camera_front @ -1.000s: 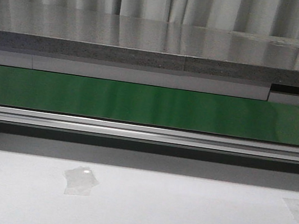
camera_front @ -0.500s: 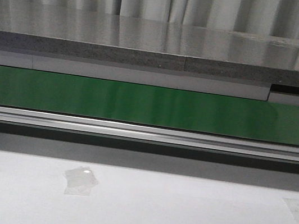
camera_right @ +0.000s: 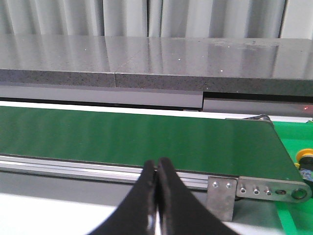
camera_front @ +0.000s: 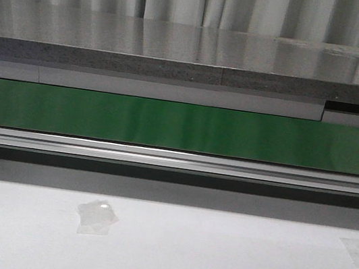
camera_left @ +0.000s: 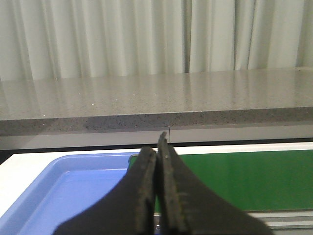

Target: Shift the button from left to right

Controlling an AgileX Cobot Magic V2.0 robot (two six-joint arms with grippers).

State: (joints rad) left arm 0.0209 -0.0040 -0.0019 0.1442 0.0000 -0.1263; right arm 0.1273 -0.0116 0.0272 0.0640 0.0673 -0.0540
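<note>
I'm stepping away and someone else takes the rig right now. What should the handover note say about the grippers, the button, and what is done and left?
Left gripper: shut, holding nothing, above the blue plastic tray beside the green conveyor belt.
Right gripper: shut, empty, in front of the belt's end roller.
Small push button with the yellow round cap: only a sliver shows at the edge of the right wrist view, past the belt's end, on a green surface. It is not in the front view.
Done: nothing that can be confirmed; neither gripper is on the button.
Left: locate the button fully, grasp it and move it to the right.
</note>
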